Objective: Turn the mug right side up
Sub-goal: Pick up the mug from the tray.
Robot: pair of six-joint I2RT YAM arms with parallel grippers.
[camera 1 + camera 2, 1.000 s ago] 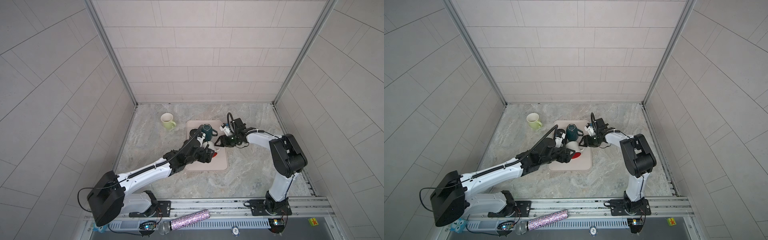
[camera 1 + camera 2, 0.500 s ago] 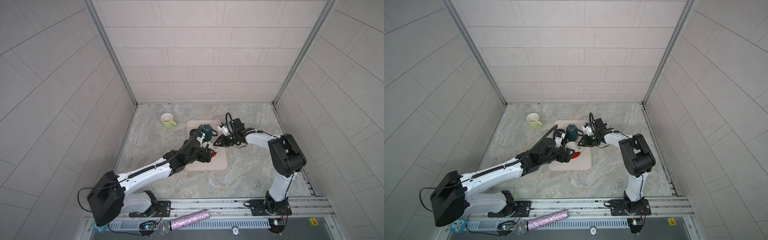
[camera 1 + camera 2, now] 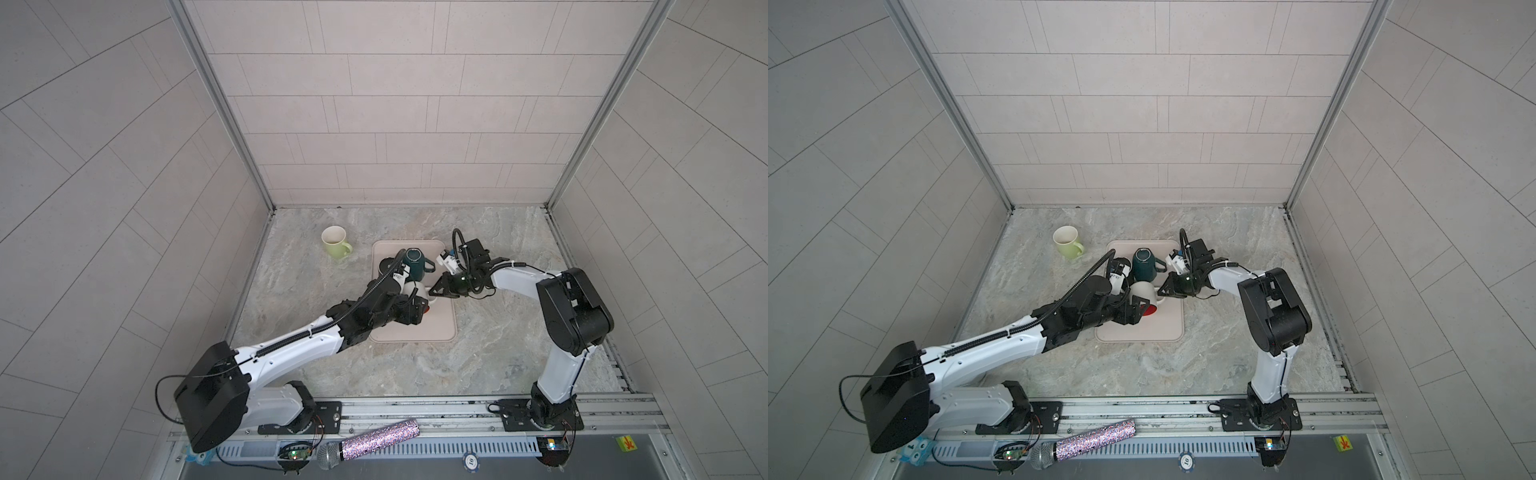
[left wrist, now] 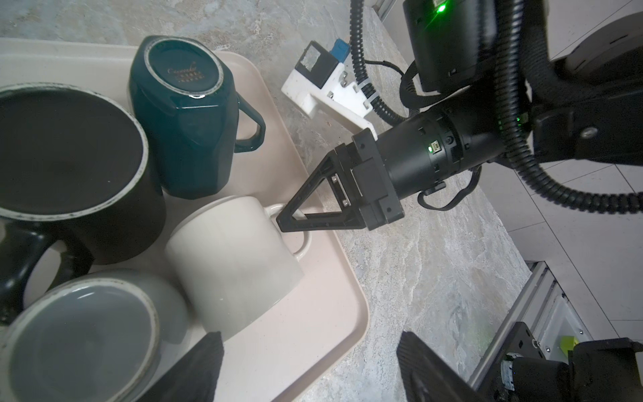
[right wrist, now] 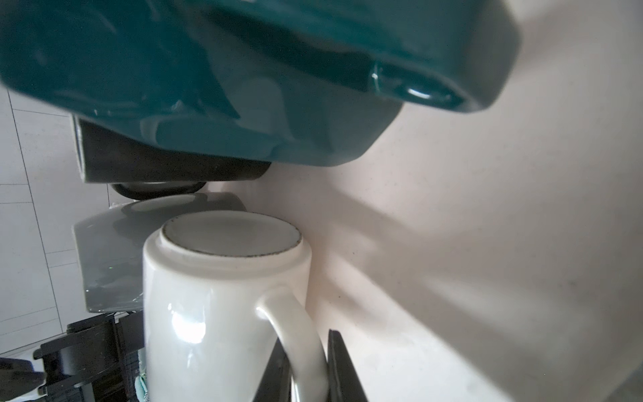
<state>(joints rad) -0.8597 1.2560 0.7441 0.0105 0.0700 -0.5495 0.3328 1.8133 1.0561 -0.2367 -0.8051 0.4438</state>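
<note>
The white mug (image 4: 229,264) was on the beige tray (image 3: 436,328), near the tray edge closest to the right arm; it seemed tipped onto its side, with its red inside showing in a top view toward the left arm, though whether it rested on the tray or hung just above it could not be told. The right pincer (image 4: 283,221) was closed narrow on the mug's handle, one finger on each side of the loop, as the right wrist view showed. The left pincer (image 4: 309,336) stood wide and held nothing, its fingers just beside the mug's mouth end. A teal mug (image 4: 184,115), a black mug (image 4: 69,167) and a grey mug (image 4: 80,341) sat upside down on the same tray, crowded close around the white one. A light green mug (image 3: 334,245) stood upright on the marble tabletop (image 3: 498,353), off the tray toward the back left.
</note>
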